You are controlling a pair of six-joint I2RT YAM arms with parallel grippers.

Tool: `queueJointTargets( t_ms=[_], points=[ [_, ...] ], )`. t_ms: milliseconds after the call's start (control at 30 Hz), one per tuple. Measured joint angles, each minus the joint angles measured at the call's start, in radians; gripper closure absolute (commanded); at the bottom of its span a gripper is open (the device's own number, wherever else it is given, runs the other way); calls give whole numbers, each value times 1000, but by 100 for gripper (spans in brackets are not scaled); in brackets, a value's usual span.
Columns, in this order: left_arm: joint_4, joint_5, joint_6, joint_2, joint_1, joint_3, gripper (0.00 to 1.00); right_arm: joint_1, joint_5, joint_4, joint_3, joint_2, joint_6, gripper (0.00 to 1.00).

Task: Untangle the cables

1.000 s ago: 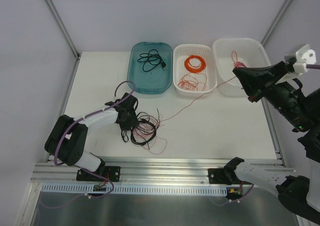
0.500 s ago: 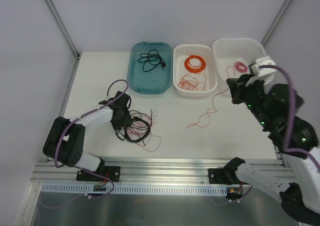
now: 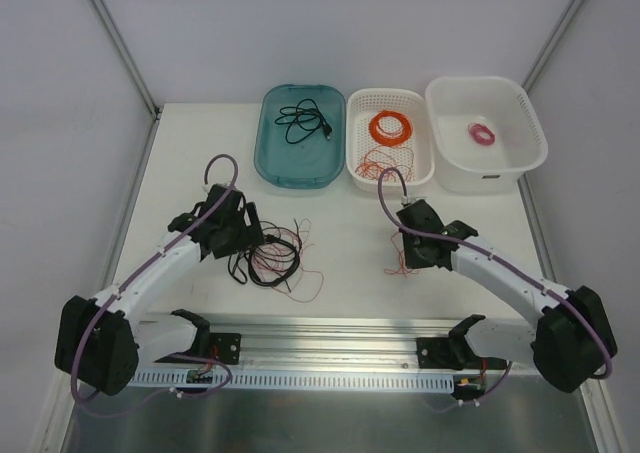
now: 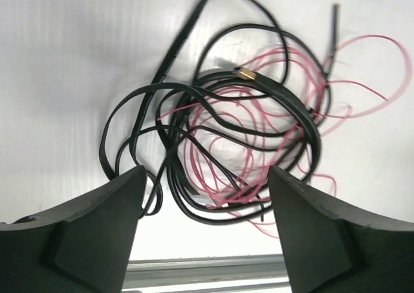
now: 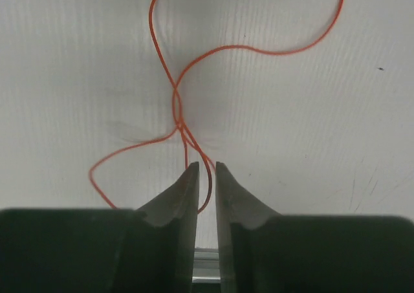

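The cables [image 3: 272,258] are a loose clump on the table, a black cord looped through thin pinkish-red wire. My left gripper [image 3: 249,237] stands wide open just left of the clump. In the left wrist view the clump [image 4: 239,144] lies ahead of the left gripper [image 4: 206,173], with nothing pinched. A separate thin orange wire [image 3: 394,268] lies loose on the table, apart from the clump. My right gripper [image 3: 408,257] hovers low over it. In the right wrist view the jaws of the right gripper [image 5: 207,167] stand a narrow gap apart, astride a loop of the orange wire [image 5: 174,105].
At the back stand a teal tray [image 3: 270,163] holding a black cable [image 3: 305,121], a white lattice basket [image 3: 353,161] with a tight orange coil [image 3: 390,126] and loose orange strands, and a white bin [image 3: 442,168] with a pink coil [image 3: 482,133]. An aluminium rail [image 3: 350,331] runs along the near edge.
The orange wire, stretched from clump to right gripper, came free and now lies on the table. The right arm swung down over it, jaws parting slightly. The left gripper opened wider.
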Motion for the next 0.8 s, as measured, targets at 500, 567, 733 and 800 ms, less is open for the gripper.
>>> queueJointTargets(
  t_ms=[500, 567, 733, 800],
  points=[
    [-30, 99, 126, -316, 0, 11, 6, -56, -46, 122, 11, 229, 126, 32],
    [-38, 99, 134, -337, 0, 11, 6, -56, -52, 131, 16, 234, 142, 33],
    [-55, 98, 151, -356, 0, 11, 5, -56, -54, 154, 51, 294, 165, 43],
    [-63, 98, 154, -359, 0, 11, 4, -56, -55, 158, 64, 325, 170, 48]
  ],
)
